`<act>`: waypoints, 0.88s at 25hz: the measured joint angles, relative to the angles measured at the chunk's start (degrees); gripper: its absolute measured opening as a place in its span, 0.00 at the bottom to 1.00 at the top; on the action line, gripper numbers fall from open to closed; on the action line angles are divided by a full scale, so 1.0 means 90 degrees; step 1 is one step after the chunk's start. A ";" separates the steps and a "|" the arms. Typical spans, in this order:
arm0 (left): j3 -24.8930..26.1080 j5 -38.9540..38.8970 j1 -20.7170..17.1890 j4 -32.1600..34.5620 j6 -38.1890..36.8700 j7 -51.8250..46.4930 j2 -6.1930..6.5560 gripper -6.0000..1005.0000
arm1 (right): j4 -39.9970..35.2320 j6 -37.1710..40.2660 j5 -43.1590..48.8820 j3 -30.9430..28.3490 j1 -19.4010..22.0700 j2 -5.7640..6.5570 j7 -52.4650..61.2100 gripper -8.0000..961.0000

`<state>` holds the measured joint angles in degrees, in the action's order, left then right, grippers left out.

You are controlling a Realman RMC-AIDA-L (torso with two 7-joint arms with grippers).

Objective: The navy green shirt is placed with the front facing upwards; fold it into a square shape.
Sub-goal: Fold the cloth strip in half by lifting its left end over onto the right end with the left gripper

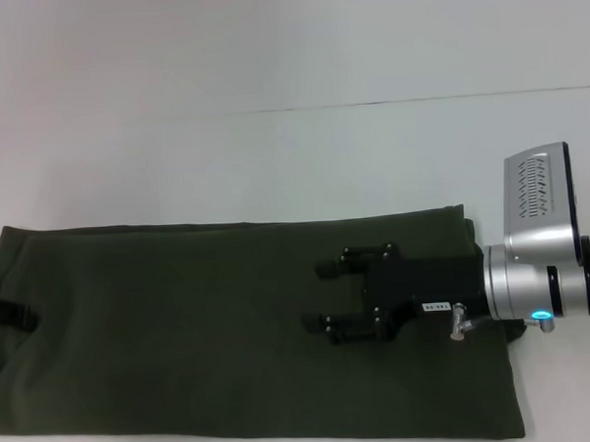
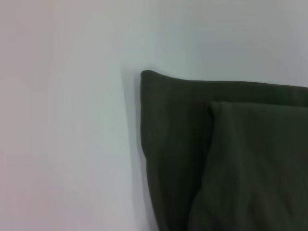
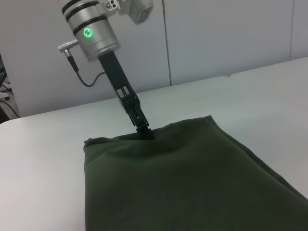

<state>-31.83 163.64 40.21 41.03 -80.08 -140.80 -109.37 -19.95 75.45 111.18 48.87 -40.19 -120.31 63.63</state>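
Note:
The navy green shirt (image 1: pixel 202 333) lies flat on the white table as a long folded band, plain green side up. One of its corners, with a folded layer on top, shows in the left wrist view (image 2: pixel 231 159). My right gripper (image 1: pixel 320 296) is over the shirt's right part, pointing left, open with nothing between its fingers. My left gripper (image 1: pixel 9 313) is at the shirt's far left edge. In the right wrist view its fingertips (image 3: pixel 144 132) are open and pressed down on that edge, where the cloth dimples.
The white table (image 1: pixel 272 153) stretches behind the shirt, with a seam line across it farther back. A grey wall (image 3: pixel 216 38) stands beyond the table's end. The shirt's near edge lies close to the table's front.

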 joint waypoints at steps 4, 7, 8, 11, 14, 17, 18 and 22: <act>-0.0081 0.0001 -0.0014 -0.0003 0.0049 -0.0032 -0.0010 0.75 | 0.0000 0.0000 0.0000 0.0000 -0.0015 0.0000 0.0004 0.81; -0.0062 0.0001 0.0006 -0.0042 -0.0005 -0.0032 -0.0007 0.75 | 0.0000 -0.0002 0.0000 0.0000 -0.0016 0.0000 0.0009 0.81; -0.0053 -0.0001 0.0012 -0.0055 -0.0028 -0.0031 -0.0004 0.74 | 0.0000 -0.0002 0.0000 0.0000 -0.0016 0.0000 0.0009 0.81; -0.0024 -0.0046 0.0023 -0.0073 -0.0099 -0.0016 -0.0002 0.74 | 0.0000 -0.0004 0.0000 0.0000 -0.0017 0.0000 0.0010 0.81; 0.0000 -0.0077 0.0036 -0.0087 -0.0146 -0.0006 0.0004 0.74 | 0.0000 -0.0004 0.0000 0.0000 -0.0016 0.0000 0.0010 0.81; 0.0005 -0.0089 0.0047 -0.0095 -0.0174 -0.0013 0.0011 0.74 | 0.0005 -0.0004 0.0000 0.0000 -0.0017 0.0000 0.0010 0.81; 0.0004 -0.0092 0.0049 -0.0099 -0.0178 -0.0019 0.0014 0.74 | 0.0007 -0.0004 0.0000 0.0000 -0.0017 0.0000 0.0010 0.81; 0.0001 -0.0073 0.0052 -0.0103 -0.0138 -0.0020 0.0015 0.73 | 0.0010 -0.0005 0.0000 0.0000 -0.0017 0.0000 0.0010 0.81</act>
<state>-31.82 162.99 40.67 40.11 -81.32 -140.98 -109.24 -19.86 75.41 111.18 48.86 -40.34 -120.31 63.72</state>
